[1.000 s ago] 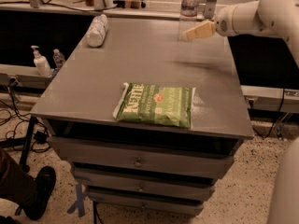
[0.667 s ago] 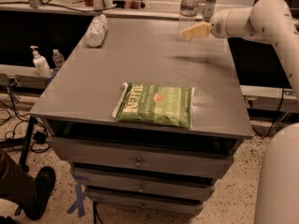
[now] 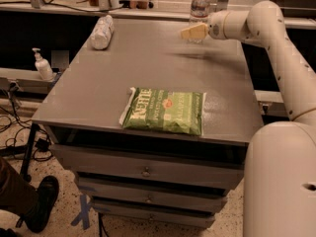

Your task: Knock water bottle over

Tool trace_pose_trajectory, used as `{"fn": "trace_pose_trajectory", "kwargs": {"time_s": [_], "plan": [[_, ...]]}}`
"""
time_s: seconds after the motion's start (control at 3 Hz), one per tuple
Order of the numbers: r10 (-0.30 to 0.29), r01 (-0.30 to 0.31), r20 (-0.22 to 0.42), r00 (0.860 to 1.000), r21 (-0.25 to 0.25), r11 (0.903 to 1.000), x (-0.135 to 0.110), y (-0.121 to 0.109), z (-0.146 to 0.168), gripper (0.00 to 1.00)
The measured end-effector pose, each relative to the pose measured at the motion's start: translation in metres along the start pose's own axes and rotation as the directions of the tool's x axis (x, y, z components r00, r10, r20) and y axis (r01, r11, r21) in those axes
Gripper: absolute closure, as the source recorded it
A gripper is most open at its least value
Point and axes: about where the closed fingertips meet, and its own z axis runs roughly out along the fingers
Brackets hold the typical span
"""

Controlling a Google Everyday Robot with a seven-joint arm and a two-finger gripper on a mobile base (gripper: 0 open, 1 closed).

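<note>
The water bottle (image 3: 199, 3) stands upright at the table's far edge, right of centre. It is clear and ribbed, with a white cap and a dark label band. My gripper (image 3: 192, 32) is a pale wedge at the end of the white arm (image 3: 266, 28) that reaches in from the right. It hovers just above the table, directly in front of the bottle's lower part and overlapping its base in the camera view. I cannot tell whether it touches the bottle.
A green chip bag (image 3: 165, 111) lies flat near the front of the grey table (image 3: 98, 98). A fat white wrapped roll (image 3: 102, 32) lies at the far left. A pump dispenser (image 3: 42, 65) stands on a low ledge to the left. A person's shoe (image 3: 39, 206) is on the floor at lower left.
My gripper has moved left along the table's far side, closer in front of the bottle. The bottle is still upright and the other things have not moved.
</note>
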Motion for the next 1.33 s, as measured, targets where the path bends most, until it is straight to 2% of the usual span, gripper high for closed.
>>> {"fn": "trace_pose_trajectory", "kwargs": {"time_s": [0.33, 0.67, 1.0, 1.33], "plan": [[-0.018, 0.018, 0.022, 1.0, -0.018, 0.9997, -0.002, 0.003, 0.017, 0.18], [-0.04, 0.041, 0.032, 0.999, -0.014, 0.9991, -0.002, 0.0, 0.021, 0.41], [-0.071, 0.071, 0.037, 0.997, -0.005, 0.9975, -0.004, -0.003, 0.019, 0.65], [-0.104, 0.105, 0.032, 0.994, -0.024, 0.9942, -0.015, 0.003, 0.011, 0.89]]}}
